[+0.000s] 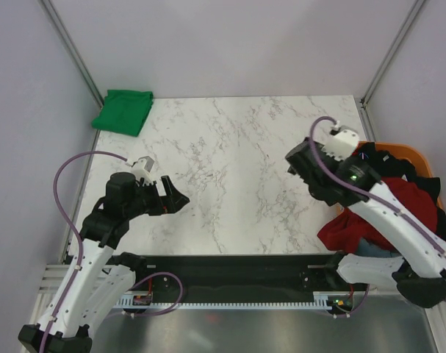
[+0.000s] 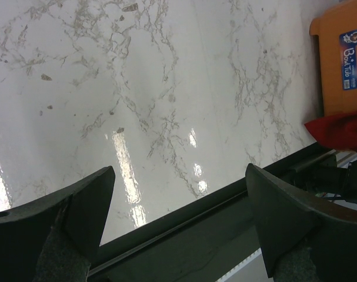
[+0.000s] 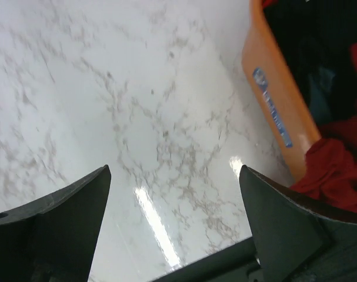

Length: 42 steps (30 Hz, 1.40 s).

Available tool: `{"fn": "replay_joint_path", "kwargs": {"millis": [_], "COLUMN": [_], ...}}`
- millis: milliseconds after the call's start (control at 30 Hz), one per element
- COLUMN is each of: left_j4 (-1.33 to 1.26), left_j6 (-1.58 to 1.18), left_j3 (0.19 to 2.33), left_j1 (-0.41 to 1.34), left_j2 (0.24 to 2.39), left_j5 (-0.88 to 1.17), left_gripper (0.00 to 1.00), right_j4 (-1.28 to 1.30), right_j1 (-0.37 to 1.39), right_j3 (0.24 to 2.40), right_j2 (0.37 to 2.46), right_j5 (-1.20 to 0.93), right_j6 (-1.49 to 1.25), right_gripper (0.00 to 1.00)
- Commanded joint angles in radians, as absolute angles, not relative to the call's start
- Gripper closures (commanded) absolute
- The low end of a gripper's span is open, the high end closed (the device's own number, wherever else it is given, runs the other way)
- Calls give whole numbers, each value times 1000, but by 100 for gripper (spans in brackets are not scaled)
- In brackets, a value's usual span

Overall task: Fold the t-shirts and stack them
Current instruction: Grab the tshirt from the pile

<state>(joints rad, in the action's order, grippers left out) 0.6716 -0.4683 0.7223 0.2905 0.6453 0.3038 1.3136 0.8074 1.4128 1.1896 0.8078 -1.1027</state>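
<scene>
From above, the green t-shirt lies folded at the far left corner of the marble table. The left gripper hangs over the near left part of the table, jaws spread, holding nothing. The right gripper hangs over the right side, next to the orange basket. The dark red t-shirt spills over the basket's near rim, with a black garment beyond it and a grey-blue garment below it.

The left wrist view shows both fingers wide apart above bare marble, the basket and red cloth far right.

The right wrist view shows its jaws wide and empty, the basket's wall just right of them.
</scene>
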Motion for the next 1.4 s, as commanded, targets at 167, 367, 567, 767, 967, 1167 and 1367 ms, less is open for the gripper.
{"fn": "replay_joint_path", "kwargs": {"millis": [167, 367, 567, 767, 967, 1167, 1367], "left_j4": [663, 664, 663, 664, 664, 664, 664], "left_j6": [-456, -451, -448, -446, -449, -449, -453], "left_j3": [746, 746, 747, 747, 744, 745, 746], "left_j1": [291, 291, 293, 293, 293, 293, 291], "left_j2": [646, 650, 678, 701, 692, 698, 693], "left_j5": [298, 307, 328, 337, 322, 319, 311], "left_gripper": [0, 0, 0, 0, 0, 0, 0], "right_j4": [1453, 1201, 1086, 1029, 948, 925, 965], "right_j1": [321, -88, -442, -469, -489, -509, -499], "right_j3": [1431, 1316, 1217, 1158, 1094, 1115, 1216], "right_j2": [1064, 1104, 1177, 1163, 1193, 1221, 1102], "right_j5": [1058, 856, 637, 600, 483, 472, 237], "right_j6": [-963, -683, -564, -558, -564, -545, -569], "right_gripper": [2, 2, 2, 15, 28, 82, 100]}}
